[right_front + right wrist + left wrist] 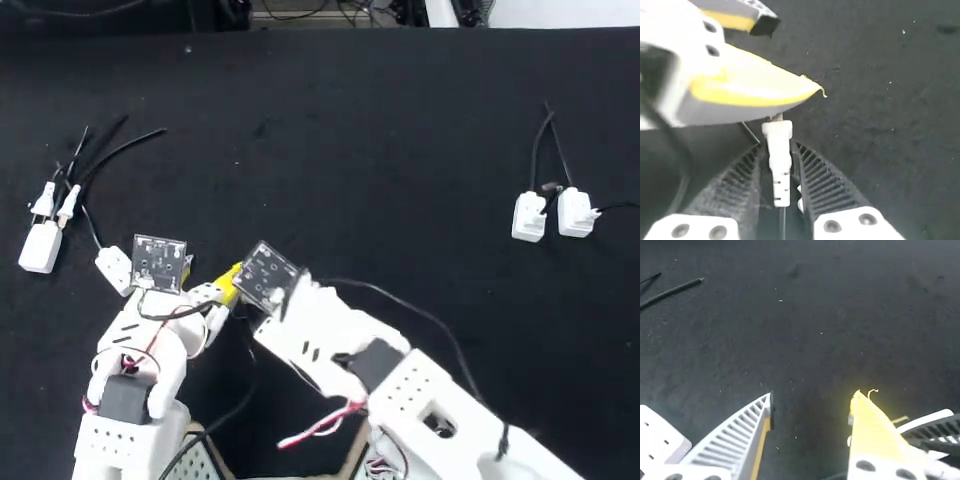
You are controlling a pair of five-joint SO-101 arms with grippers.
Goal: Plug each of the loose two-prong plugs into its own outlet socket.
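My right gripper (777, 148) is shut on a white two-prong plug (778, 160), held upright between its black ribbed fingers (827, 185). My left gripper (812, 397) is open just beside it, one yellow finger (752, 87) crossing right over the plug's tip. A white outlet socket (657, 440) lies on the black table next to the left gripper's white finger (747, 435). In the high view both arms meet near the table's front left, with the yellow finger (224, 284) between them and the outlet socket (113, 268) to its left.
At the far left, two loose white plugs (55, 202) with black cables lie above a white outlet block (40, 247). Two more white blocks (550, 214) with black cables sit at the far right. A black cable end (675, 290) lies ahead of the left gripper.
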